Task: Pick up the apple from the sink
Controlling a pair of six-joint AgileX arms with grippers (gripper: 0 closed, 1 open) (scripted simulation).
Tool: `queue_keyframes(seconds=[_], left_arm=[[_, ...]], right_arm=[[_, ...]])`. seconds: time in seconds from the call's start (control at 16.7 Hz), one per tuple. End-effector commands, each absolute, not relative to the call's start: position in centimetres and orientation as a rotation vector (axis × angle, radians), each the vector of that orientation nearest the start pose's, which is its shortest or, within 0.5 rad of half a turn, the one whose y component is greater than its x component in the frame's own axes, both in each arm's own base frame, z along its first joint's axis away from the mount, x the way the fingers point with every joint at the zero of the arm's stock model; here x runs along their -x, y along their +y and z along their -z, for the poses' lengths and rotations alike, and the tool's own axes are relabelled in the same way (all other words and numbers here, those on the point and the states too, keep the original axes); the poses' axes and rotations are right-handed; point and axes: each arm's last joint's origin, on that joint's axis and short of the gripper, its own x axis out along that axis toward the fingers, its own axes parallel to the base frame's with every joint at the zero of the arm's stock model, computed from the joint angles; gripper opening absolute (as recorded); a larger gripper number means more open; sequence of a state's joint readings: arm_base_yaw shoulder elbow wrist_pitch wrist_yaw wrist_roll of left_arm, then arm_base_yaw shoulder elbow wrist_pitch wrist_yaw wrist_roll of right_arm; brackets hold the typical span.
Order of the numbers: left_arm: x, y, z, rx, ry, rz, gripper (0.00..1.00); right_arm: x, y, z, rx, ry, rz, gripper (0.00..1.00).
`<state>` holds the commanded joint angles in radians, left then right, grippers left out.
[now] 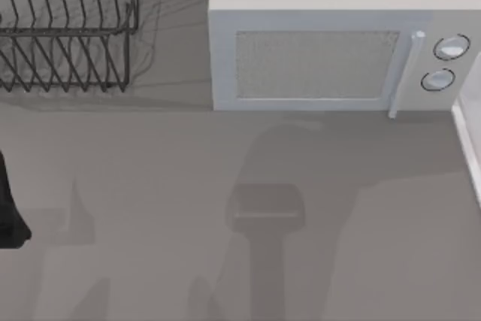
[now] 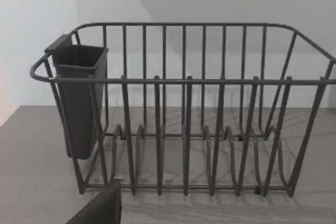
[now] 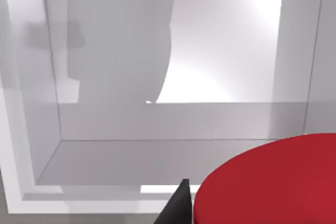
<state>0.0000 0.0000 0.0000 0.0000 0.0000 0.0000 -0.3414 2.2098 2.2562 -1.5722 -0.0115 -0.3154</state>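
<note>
Apple (image 3: 273, 182) sits over the sink (image 3: 157, 150), right beside the right gripper's finger (image 3: 178, 205); whether that gripper clamps it, I cannot tell. Left arm (image 1: 9, 208) faces the rack (image 2: 184, 114).

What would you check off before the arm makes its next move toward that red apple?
1. Apple close under the right wrist camera: ok.
2. Apple over the white sink: ok.
3. Right gripper fingers around the apple: cannot tell; one dark fingertip shows beside it.
4. Left arm parked at the table's left edge, facing the dish rack: ok.
5. Microwave door shut, away from the sink: ok.
</note>
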Motion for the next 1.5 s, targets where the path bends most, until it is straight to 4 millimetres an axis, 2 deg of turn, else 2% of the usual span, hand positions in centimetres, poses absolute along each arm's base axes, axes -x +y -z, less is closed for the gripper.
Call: queue_keyframes(seconds=[0.24,0.36,0.48,0.66,0.84,0.96,1.08,1.2,1.5], left_arm=[[-10.6,-0.1,-16.0,0.0,0.0,0.0,1.0],[-10.6,-0.1,-16.0,0.0,0.0,0.0,1.0],[-10.6,-0.1,-16.0,0.0,0.0,0.0,1.0],[-10.6,-0.1,-16.0,0.0,0.0,0.0,1.0],[-10.6,-0.1,-16.0,0.0,0.0,0.0,1.0],[-10.6,-0.1,-16.0,0.0,0.0,0.0,1.0],[-10.6,-0.1,-16.0,0.0,0.0,0.0,1.0],[-10.6,-0.1,-16.0,0.0,0.0,0.0,1.0],[-10.6,-0.1,-16.0,0.0,0.0,0.0,1.0]], right_arm=[[-40.8,-13.1,-28.4,-0.012,1.524,0.011,0.0],[-40.7,-10.7,-28.7,-0.013,1.524,0.011,0.0],[-40.3,-6.7,-28.9,-0.016,1.53,0.008,0.0],[-37.9,1.9,-28.6,-0.016,1.56,0.002,0.0],[-32.8,10.0,-27.7,-0.006,1.594,0.009,0.0],[-29.1,13.3,-27.2,0.0,1.598,0.015,0.0],[-26.2,14.9,-27.0,-0.002,1.586,0.014,0.0],[-24.6,15.6,-27.0,-0.007,1.573,0.009,0.0],[-24.4,15.7,-26.9,-0.01,1.575,0.012,0.0]])
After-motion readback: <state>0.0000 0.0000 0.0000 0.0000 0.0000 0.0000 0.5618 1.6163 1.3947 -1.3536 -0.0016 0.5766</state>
